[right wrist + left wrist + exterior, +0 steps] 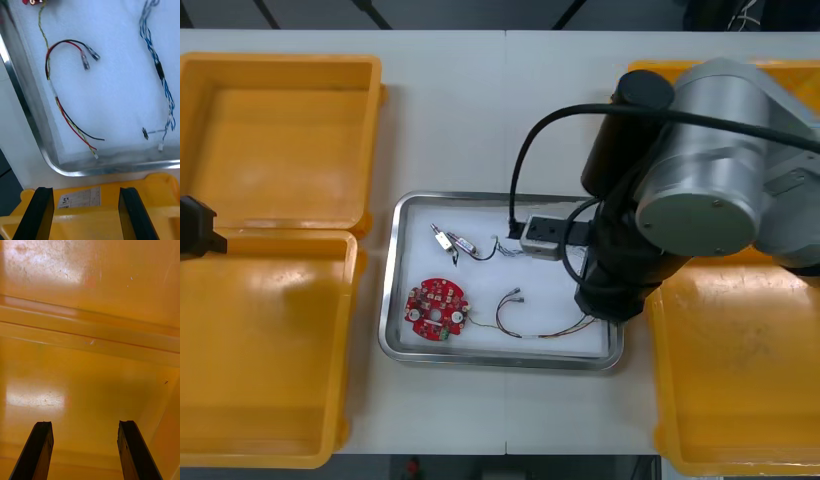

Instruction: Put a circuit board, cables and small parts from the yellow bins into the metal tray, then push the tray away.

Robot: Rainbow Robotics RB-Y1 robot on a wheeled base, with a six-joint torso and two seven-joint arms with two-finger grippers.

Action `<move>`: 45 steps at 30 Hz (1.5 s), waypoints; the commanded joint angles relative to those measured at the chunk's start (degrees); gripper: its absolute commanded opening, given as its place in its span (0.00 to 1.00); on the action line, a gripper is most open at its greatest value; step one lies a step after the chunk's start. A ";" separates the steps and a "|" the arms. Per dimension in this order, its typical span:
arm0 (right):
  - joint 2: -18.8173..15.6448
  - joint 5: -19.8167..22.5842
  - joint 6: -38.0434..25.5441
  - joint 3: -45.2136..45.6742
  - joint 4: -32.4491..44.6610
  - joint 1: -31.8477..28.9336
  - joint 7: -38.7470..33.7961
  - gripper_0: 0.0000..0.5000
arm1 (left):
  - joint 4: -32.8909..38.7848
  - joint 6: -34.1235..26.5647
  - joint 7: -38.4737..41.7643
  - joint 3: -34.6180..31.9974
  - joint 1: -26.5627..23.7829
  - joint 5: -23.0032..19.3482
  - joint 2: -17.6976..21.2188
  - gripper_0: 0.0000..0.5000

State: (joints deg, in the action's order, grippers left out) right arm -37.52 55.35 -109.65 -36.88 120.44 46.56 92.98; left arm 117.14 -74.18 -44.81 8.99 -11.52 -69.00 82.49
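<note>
The metal tray (388,300) sits mid-table between the bins, with a shiny rounded rim and a soft white lining. In it, a round red circuit board (435,308) lies at the near left, dotted with pale fittings. The small metal parts (445,239) lie farther back. The twisted blue and white cable (160,70), with a short black sleeve, runs along the far side. The red and yellow cable (53,90), which also has a black strand, curls along the near side and ends in 2 metal terminals.

The far left bin (275,140) and near left bin (265,350) are smooth, glossy plastic with rounded walls. The near right bin (740,370) has a scuffed floor.

The right gripper (85,191) hangs over the right end of the metal tray, just beside the tray's near right corner. Its 2 black fingers stand apart, gripping nothing. The left gripper (85,423) is at the table's left edge, where the 2 left bins meet. Its fingers are also spread, with only the glossy bin floor between them.
</note>
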 commanded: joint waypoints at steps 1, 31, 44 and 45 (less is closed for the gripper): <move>6.06 -3.94 0.57 -4.96 0.32 2.92 2.99 1.00 | 2.39 0.44 -5.02 -0.46 3.17 0.19 0.92 1.00; 16.96 -26.26 13.23 -26.84 -7.24 -3.93 1.23 1.00 | 4.77 0.35 -5.72 -0.46 3.61 3.53 -1.19 1.00; 17.75 -29.78 13.49 -28.86 -7.86 -6.66 1.15 1.00 | 4.77 0.35 -5.72 -0.46 3.61 3.53 -1.19 1.00; 17.84 -29.78 13.49 -28.86 -7.94 -6.75 1.06 1.00 | 4.77 0.35 -5.72 -0.46 3.61 3.53 -1.19 1.00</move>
State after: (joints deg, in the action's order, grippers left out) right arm -21.57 26.09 -96.56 -64.86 112.39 40.74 93.22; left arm 120.68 -74.18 -46.10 8.99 -8.73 -66.09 81.88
